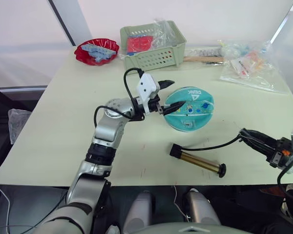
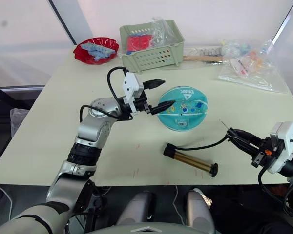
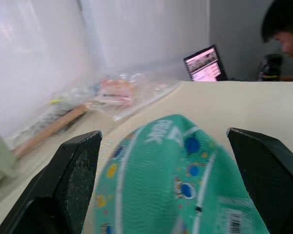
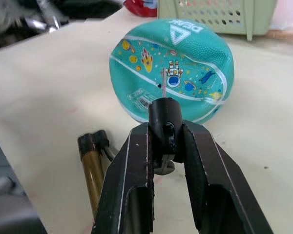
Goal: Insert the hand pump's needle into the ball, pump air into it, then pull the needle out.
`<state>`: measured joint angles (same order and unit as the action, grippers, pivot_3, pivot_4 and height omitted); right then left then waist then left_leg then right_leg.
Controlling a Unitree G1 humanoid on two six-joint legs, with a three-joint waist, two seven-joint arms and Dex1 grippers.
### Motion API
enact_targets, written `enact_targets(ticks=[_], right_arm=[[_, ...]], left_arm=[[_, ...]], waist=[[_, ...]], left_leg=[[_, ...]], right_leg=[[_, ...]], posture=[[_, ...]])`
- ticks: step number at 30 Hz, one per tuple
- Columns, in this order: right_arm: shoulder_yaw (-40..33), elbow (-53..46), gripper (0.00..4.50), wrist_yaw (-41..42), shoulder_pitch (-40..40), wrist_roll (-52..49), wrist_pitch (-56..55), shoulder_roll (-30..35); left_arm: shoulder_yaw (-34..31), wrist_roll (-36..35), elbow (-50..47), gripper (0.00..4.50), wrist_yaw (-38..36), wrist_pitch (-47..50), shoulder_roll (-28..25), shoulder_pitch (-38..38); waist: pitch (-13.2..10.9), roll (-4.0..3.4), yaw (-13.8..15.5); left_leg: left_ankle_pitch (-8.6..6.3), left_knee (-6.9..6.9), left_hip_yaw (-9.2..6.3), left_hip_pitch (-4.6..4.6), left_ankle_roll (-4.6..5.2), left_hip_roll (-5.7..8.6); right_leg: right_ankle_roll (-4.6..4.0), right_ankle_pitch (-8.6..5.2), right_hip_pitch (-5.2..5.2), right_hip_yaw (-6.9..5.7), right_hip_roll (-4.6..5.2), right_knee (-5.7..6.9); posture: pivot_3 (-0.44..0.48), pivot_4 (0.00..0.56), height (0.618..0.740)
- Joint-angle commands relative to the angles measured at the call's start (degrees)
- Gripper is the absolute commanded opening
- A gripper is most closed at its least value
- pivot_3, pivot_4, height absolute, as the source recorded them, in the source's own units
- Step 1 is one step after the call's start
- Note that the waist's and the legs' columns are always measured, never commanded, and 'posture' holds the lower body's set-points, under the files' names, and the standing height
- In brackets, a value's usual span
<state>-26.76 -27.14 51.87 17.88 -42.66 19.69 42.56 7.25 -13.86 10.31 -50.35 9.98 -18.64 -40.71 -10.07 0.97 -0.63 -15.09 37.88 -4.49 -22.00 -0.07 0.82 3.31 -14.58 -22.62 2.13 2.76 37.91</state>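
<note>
The teal ball point(image 1: 190, 109) with cartoon prints lies on the table's middle. My left gripper point(image 1: 169, 96) is open at its left side, both fingers still short of the ball point(image 3: 171, 175), not pressing it. The bronze hand pump point(image 1: 198, 161) lies flat in front of the ball, its thin black hose point(image 1: 210, 146) curving right to my right gripper point(image 2: 236, 133). That gripper point(image 4: 162, 134) is shut on the black fitting of the needle point(image 4: 163, 84). The pin points at the ball point(image 4: 173, 68) from a short distance, clear of its surface.
A green basket point(image 1: 154, 46), a red bowl point(image 1: 96, 50), a wooden stick point(image 1: 203, 59) and clear plastic bags point(image 1: 249, 63) line the table's far edge. Beyond the table, a person point(image 3: 285, 24) sits near a laptop point(image 3: 205, 63).
</note>
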Motion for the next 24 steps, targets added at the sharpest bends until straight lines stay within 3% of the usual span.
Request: enact_targets(ticks=[1, 9, 22, 23, 24], right_arm=[[-1.7, 0.0, 0.32, 2.7, 1.0, 2.4, -5.3, -1.3], [-1.5, 2.1, 0.32, 6.2, 3.0, 7.0, -15.0, -5.0], [0.9, 2.7, 0.32, 7.1, 2.1, 8.6, -18.7, -6.9], [1.3, 2.6, 0.32, 6.9, 1.8, 8.8, -18.7, -6.9], [1.7, 2.5, 0.32, 6.6, 1.5, 8.9, -18.4, -6.8]], left_arm=[[0.4, 1.8, 4.1, 4.35, -0.1, 0.2, -0.4, -3.8], [4.0, 5.2, 13.7, 4.35, -3.6, 3.8, -0.1, -10.2], [3.8, 8.0, 17.5, 4.35, -2.5, 4.7, 0.3, -11.9], [3.6, 8.0, 17.3, 3.82, -2.3, 4.9, 0.5, -11.8], [3.6, 8.0, 17.1, 3.63, -1.9, 4.9, 0.7, -11.6]], waist=[[0.0, 0.01, 0.0], [0.0, 0.03, -0.1], [0.0, 0.04, -0.2], [0.0, 0.03, -0.1], [0.0, 0.04, -0.1]], left_leg=[[0.00, 0.00, 0.00, 0.00, 0.00, 0.00], [0.00, 0.00, -0.02, -0.02, 0.00, 0.01], [0.00, 0.01, 0.02, 0.01, 0.00, 0.01], [0.00, 0.00, 0.01, 0.01, 0.00, 0.01], [0.00, 0.01, 0.01, 0.02, 0.00, 0.01]], right_leg=[[0.00, 0.00, 0.00, 0.00, 0.00, 0.00], [0.00, 0.00, 0.00, -0.03, 0.00, 0.00], [0.00, 0.00, -0.01, 0.03, 0.01, 0.03], [0.00, 0.00, -0.01, 0.03, 0.01, 0.04], [0.00, 0.00, -0.01, 0.03, 0.01, 0.05]], posture=[[0.000, 0.150, 0.737], [0.000, 0.150, 0.737], [0.000, 0.150, 0.737], [0.000, 0.150, 0.737], [0.000, 0.150, 0.737]])
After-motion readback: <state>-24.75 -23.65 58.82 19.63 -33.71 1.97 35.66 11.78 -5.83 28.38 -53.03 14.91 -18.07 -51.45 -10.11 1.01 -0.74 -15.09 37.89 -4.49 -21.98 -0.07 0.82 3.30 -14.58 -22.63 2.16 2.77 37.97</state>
